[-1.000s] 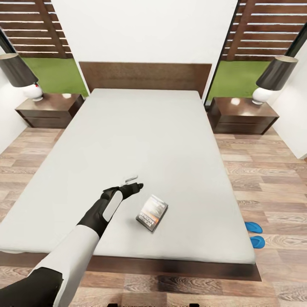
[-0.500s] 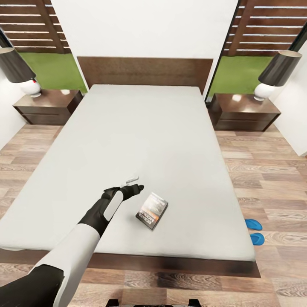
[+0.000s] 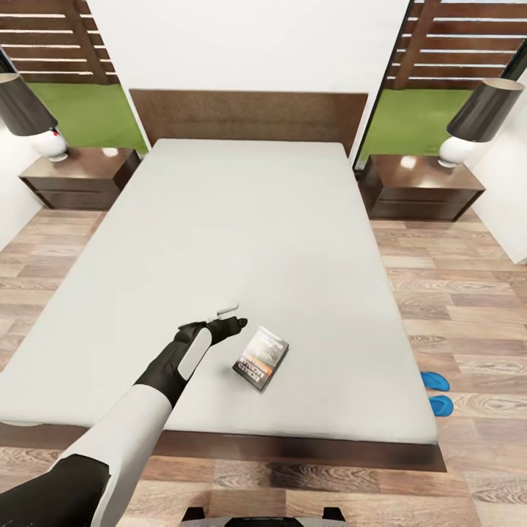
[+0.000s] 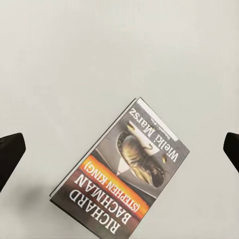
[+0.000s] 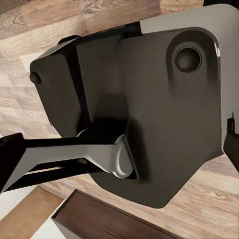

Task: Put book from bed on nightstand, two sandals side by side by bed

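The left claw (image 3: 233, 315) hovers spread wide, holding nothing, just beside a dark paperback book with an orange band (image 3: 261, 359) lying flat on the light-grey mattress bed (image 3: 241, 219). The right claw's state cannot be told.

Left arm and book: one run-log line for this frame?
left gripper: open, above mattress, beside book | book: flat on bed, ungrasped | sandals: floor, right of bed

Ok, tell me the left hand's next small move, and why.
Probably shift the left hand toward the book and lower onto it. The fingers look spread wide with the book lying flat on the mattress between them, but the hand is beside it, not touching.
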